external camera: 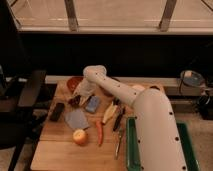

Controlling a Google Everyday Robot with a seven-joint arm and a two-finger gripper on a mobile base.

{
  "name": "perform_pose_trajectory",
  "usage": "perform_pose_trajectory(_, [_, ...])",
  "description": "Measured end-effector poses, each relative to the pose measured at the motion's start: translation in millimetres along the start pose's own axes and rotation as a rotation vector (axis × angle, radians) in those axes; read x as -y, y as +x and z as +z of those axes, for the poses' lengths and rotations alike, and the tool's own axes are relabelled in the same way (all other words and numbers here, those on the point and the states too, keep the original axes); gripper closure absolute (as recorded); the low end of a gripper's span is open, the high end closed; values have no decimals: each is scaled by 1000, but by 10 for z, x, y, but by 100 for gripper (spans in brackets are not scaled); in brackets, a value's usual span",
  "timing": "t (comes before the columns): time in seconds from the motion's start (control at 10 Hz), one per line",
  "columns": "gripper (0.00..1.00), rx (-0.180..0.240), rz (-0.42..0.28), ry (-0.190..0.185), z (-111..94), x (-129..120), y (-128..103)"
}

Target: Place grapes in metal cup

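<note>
Wood makes up the table (50,155), the biggest thing in view, with the robot's white arm (150,115) sweeping across it from the lower right toward the far left corner. A green bin (129,150) stands along the table's right side, beside the arm's base. At the far left sits a dark red bowl (74,82). Nearer the front lie a grey-blue flat piece (76,119) and, just in front of it, a yellow-red apple (80,136). The gripper (80,97) hangs low in front of the bowl, right down on what looks like the grapes (74,101), a small dark cluster on the wood. Whether it has closed on them I cannot tell. The metal cup I cannot pick out from this angle; it may be hidden behind the arm. The grapes should be light but soft and lumpy, easily bruised and apt to roll or shed a berry, so the best hold is probably across the middle of the bunch from above, squeezed gently and lifted straight up.
</note>
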Motion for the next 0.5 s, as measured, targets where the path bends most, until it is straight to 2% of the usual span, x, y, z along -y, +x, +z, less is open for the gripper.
perform_pose_trajectory(0.1, [100, -18, -5, 17, -87, 6, -31])
perform_pose_trajectory(0.3, [100, -48, -32, 71, -363, 82, -146])
perform_pose_trajectory(0.5, [100, -82, -51, 141, -711, 179, -238])
